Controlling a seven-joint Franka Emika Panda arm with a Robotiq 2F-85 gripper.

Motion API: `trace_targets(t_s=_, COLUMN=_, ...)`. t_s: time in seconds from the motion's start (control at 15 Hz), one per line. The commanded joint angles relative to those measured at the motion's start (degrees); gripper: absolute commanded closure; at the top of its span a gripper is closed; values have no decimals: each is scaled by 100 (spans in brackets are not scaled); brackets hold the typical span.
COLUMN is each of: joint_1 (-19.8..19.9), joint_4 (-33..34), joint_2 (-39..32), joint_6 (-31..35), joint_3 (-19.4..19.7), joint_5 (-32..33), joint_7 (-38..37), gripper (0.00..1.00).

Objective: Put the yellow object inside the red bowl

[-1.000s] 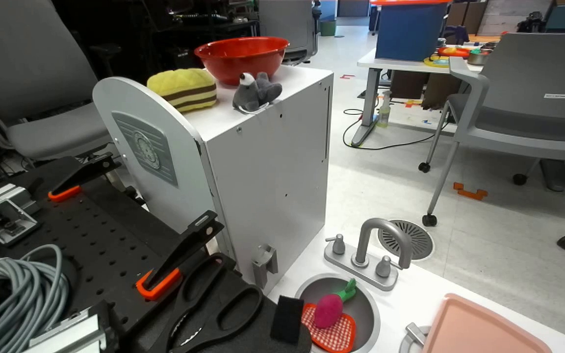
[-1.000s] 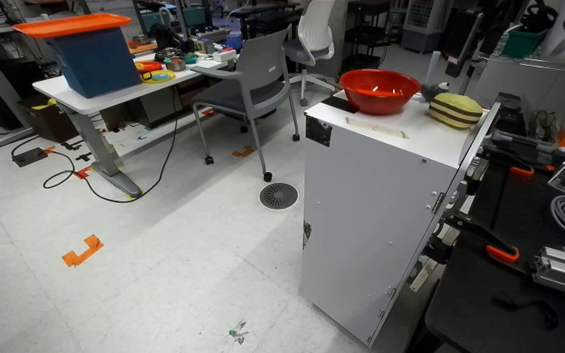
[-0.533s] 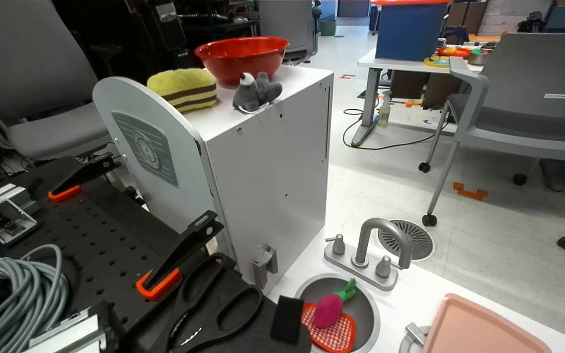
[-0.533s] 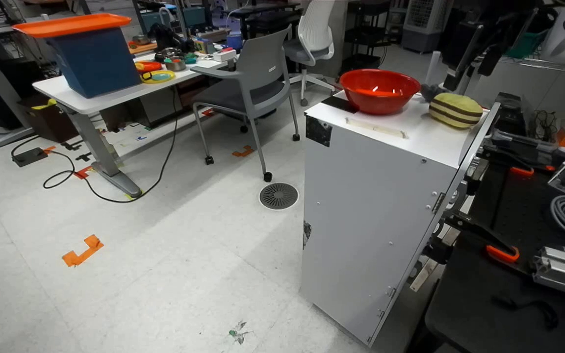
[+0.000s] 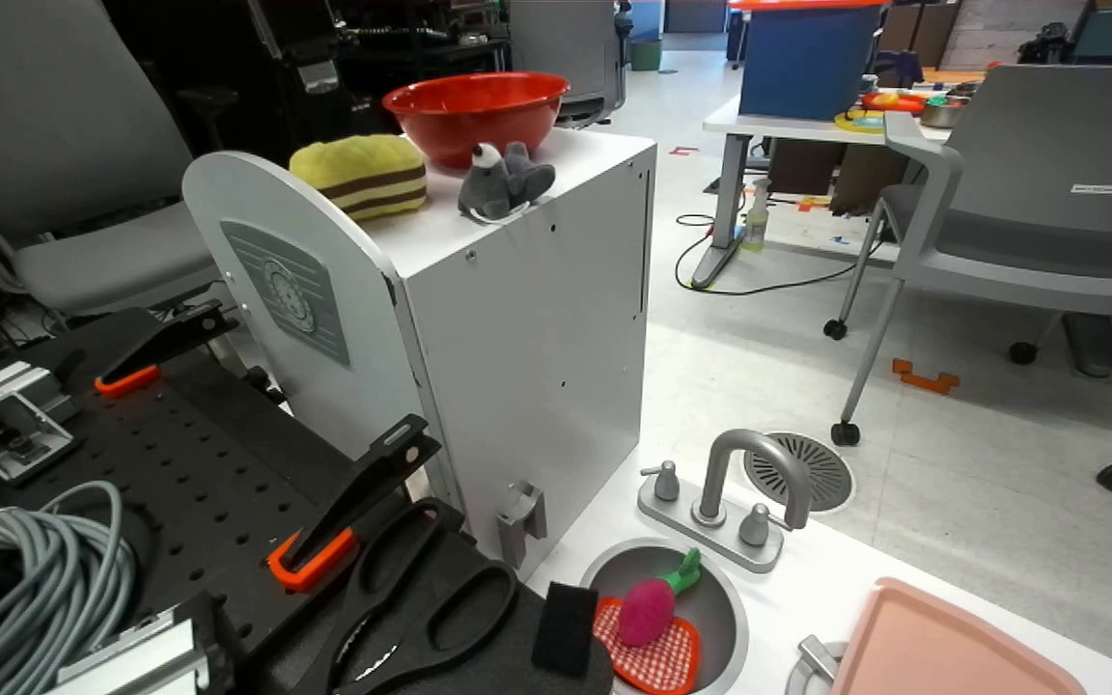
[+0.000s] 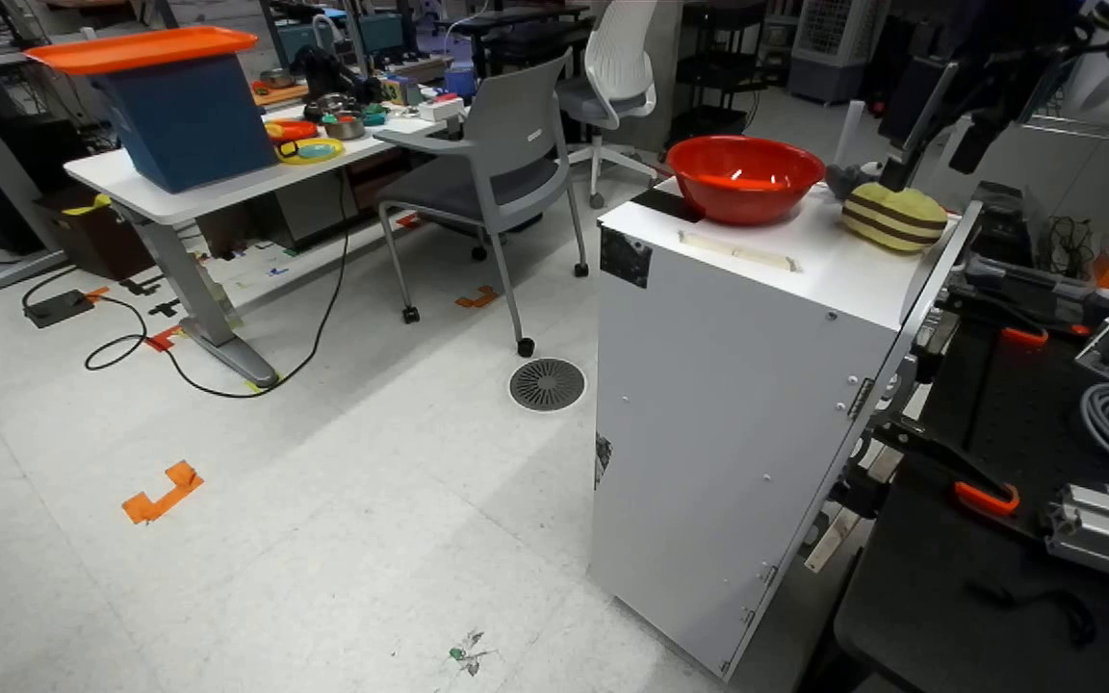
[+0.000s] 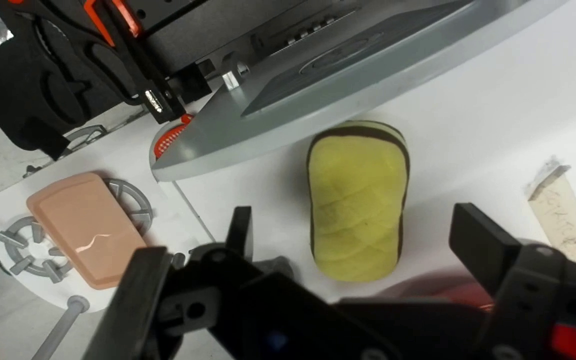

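Your gripper (image 7: 353, 220) stands wide, empty, above the striped yellow plush (image 7: 358, 200), which lies beside the arched panel (image 7: 348, 92) of the cabinet top (image 7: 473, 130). Descend clear of this panel, then squeeze the long sides. The red bowl (image 6: 745, 188), toward the opposite edge, shows whole in an exterior view, partly in the wrist view.

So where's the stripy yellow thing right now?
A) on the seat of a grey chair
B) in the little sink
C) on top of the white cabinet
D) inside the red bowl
C: in both exterior views the stripy yellow thing sits on top of the white cabinet, outside the red bowl.
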State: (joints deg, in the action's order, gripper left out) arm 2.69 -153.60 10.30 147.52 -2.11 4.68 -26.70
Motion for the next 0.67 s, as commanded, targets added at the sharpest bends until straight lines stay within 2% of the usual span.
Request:
trace_targets(t_s=0.0, joint_1=48, joint_4=-28, joint_2=-110, joint_6=298, joint_3=143, joint_5=-279, joint_7=420, gripper=0)
trace_targets(t_s=0.6, joint_1=-26, joint_4=123, joint_2=-522, joint_6=649, joint_3=369, joint_5=-875, joint_7=1527, gripper=0)
